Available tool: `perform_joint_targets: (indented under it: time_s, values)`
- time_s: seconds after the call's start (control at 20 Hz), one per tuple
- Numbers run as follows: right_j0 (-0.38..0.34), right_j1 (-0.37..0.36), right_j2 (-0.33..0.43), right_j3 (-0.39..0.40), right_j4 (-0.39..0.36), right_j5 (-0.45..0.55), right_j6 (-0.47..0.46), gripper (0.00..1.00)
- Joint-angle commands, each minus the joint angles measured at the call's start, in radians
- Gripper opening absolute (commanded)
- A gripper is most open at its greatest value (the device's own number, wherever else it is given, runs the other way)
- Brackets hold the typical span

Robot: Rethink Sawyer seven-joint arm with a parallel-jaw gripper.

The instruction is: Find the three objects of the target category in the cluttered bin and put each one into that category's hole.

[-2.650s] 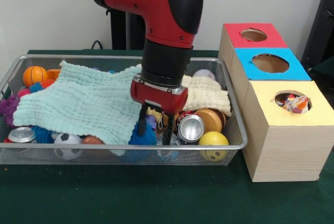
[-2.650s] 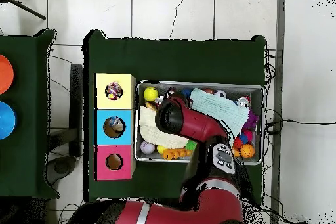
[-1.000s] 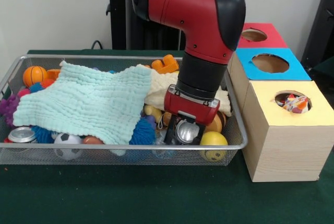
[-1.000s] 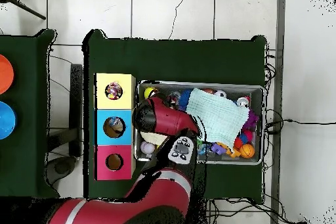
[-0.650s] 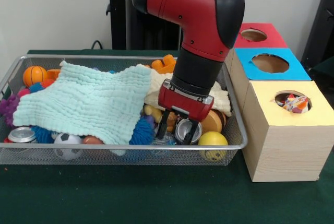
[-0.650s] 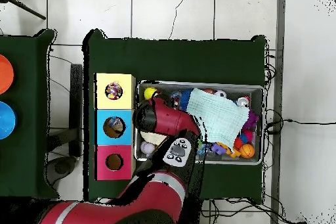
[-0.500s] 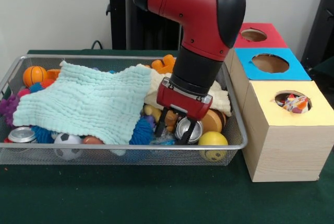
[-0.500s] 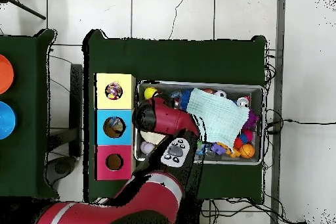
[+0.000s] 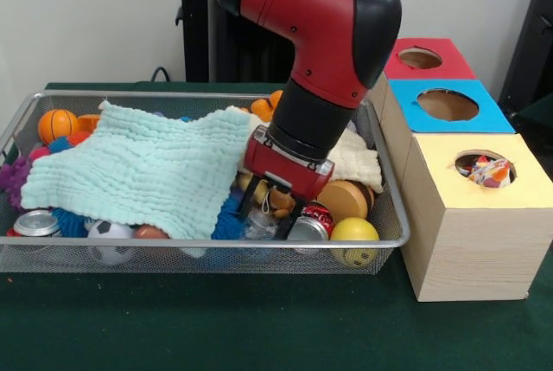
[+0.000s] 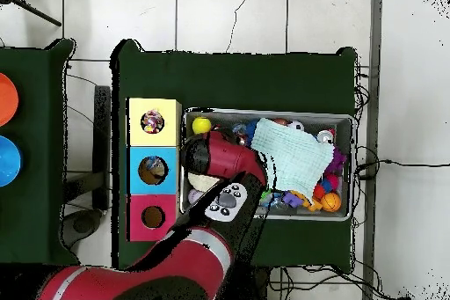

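From where I stand the tool (image 9: pixel 275 213) is down among the clutter at the front of the wire bin (image 9: pixel 207 252), its fingers spread, with a small clear bottle (image 9: pixel 258 224) between them and a red can with a silver end (image 9: pixel 308 227) lying just to one side. If the can is the target, I'd say the tool should shift sideways over it and straddle its round body before closing. The mint cloth (image 9: pixel 138 168) on its other side and the yellow ball (image 9: pixel 353 234) beyond the can could both get dragged along.
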Motion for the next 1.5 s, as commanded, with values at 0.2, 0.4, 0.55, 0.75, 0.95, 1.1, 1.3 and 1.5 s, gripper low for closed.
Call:
perform_joint_targets:
  time_s: [0.2,0.4,0.55,0.75,0.95,1.1,1.3,1.5]
  values:
    - [-0.138,0.062,0.254,0.012,-0.002,-0.188,0.197,1.0]
    - [-0.178,0.016,0.333,0.054,-0.023,-0.202,0.19,1.0]
    - [-0.214,-0.024,0.375,0.083,-0.042,-0.187,0.173,1.0]
    - [-0.216,-0.041,0.37,0.069,-0.066,-0.13,0.117,0.0]
    - [-0.222,-0.059,0.382,0.074,-0.067,-0.064,0.091,0.0]
    - [-0.239,-0.079,0.408,0.083,-0.081,-0.013,0.059,0.0]
    - [-0.245,-0.108,0.423,0.098,-0.102,0.028,0.043,0.0]
    - [-0.259,-0.123,0.446,0.098,-0.136,0.017,0.033,0.0]
